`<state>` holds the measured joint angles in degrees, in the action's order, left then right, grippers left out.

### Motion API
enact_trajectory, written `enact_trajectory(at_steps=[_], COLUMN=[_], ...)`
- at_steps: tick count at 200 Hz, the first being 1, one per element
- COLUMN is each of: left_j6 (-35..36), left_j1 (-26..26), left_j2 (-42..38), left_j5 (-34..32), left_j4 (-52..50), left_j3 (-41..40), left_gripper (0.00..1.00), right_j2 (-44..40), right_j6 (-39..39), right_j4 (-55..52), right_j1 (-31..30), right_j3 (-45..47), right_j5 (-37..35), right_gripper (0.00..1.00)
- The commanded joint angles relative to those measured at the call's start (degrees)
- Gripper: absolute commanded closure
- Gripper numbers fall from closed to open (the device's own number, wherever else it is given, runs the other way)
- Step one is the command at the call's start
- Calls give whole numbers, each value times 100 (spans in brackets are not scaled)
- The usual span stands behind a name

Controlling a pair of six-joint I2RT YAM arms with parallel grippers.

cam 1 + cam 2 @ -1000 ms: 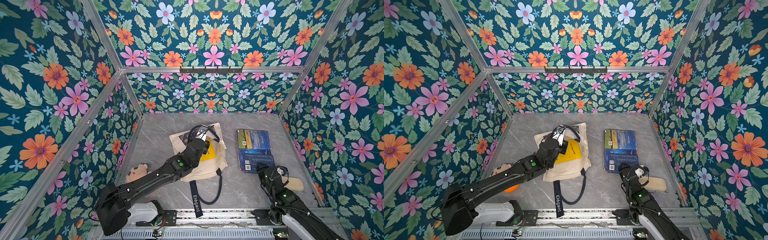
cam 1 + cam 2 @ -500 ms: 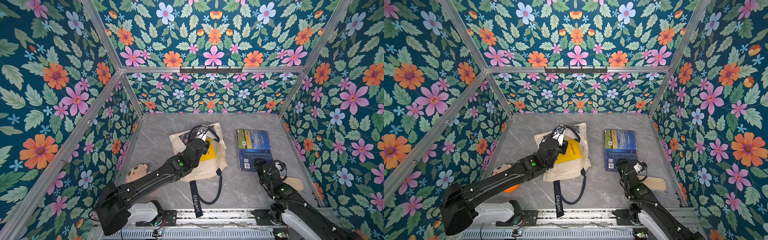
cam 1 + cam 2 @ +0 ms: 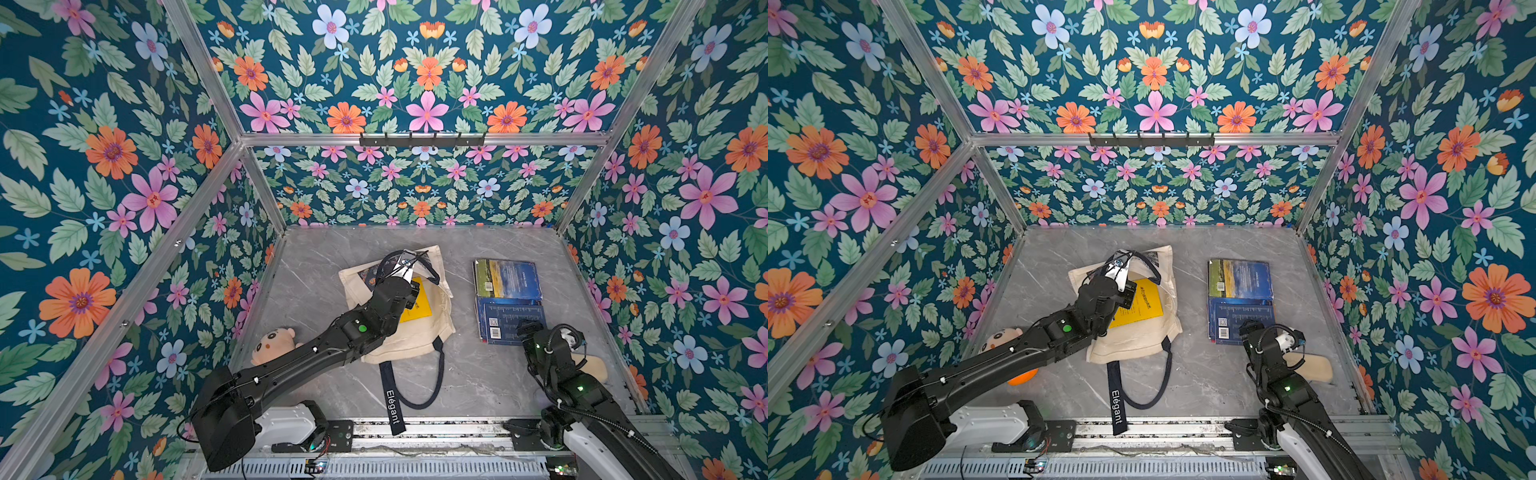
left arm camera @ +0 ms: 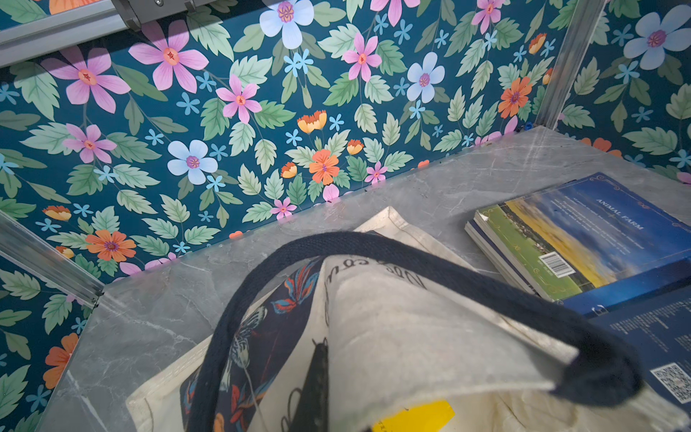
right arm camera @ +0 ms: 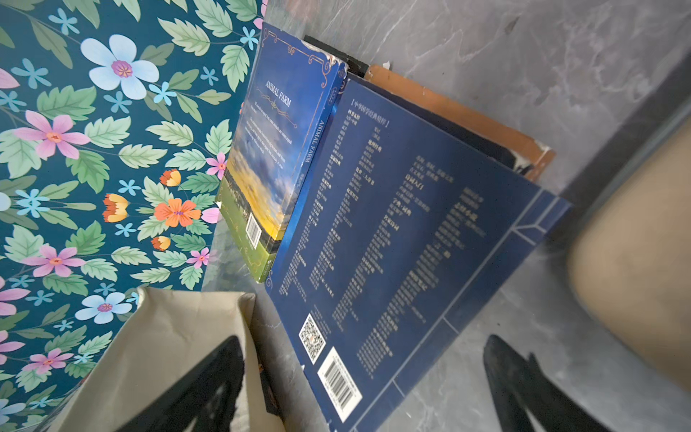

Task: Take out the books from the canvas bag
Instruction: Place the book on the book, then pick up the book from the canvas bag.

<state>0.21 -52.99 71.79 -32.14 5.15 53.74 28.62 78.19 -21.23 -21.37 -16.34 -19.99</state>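
The canvas bag [image 3: 419,340] lies flat near the middle of the grey tabletop [image 3: 316,291], with its navy "Elégant" strap [image 3: 392,405] trailing toward 6 o'clock. The left hand [image 3: 405,266] is pressed together on the bag's cream rim beside the handle at the 12 o'clock end, holding that flap up so the opening gapes. A yellow book [image 3: 417,305] lies flat in the opening. Whether anything sits beneath it cannot be told.

At 3 o'clock from the bag, well apart from it, are the books already taken out. An Animal Farm paperback [image 3: 507,278] with a landscape cover lies there, and a dark blue book [image 3: 505,318] touches it on its 6 o'clock side. The right wrist view shows more covers under the blue one, including one with an orange-brown edge [image 5: 467,123]. The right hand [image 3: 525,328] is spread wide and empty, at the blue book's 6 o'clock edge.

The job looks mostly done, with at least the yellow book left to remove. A plush doll [image 3: 272,345] sits at 8 o'clock from the bag.
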Motion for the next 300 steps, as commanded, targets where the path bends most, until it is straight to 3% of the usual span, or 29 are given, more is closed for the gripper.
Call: enact_trajectory(at_steps=[1, 80, 106, 150, 170, 204, 270, 300], left_j6=[-21, -30, -103, -254, -258, -276, -328, -355], left_j1=[-1, -1, 2, 6, 7, 8, 8, 8], left_j2=[-16, -61, -151, -192, -192, -231, -297, -364], left_j5=[3, 93, 229, 442, 470, 487, 548, 552], left_j4=[24, 14, 71, 149, 177, 241, 224, 206], left_j3=[67, 76, 17, -46, -65, -109, -103, -94], left_gripper=[100, 100, 100, 100, 100, 100, 100, 100], right_j2=[-26, 586, 1116, 1572, 2041, 3088, 4159, 5054], right_j6=[-44, -604, -946, -552, -537, -331, -262, -243], right_j4=[-389, 821, 886, 1141, 1545, 2312, 3123, 3663], right_j1=[0, -187, -1089, -2899, -3463, -3768, -4325, -4364], right_j3=[-101, -197, -664, -963, -1106, -1310, -1706, -2117], right_j5=[-48, 1120, 565, -709, -890, -401, -511, -241], right_gripper=[1, 1, 1, 1, 3, 6, 10, 12])
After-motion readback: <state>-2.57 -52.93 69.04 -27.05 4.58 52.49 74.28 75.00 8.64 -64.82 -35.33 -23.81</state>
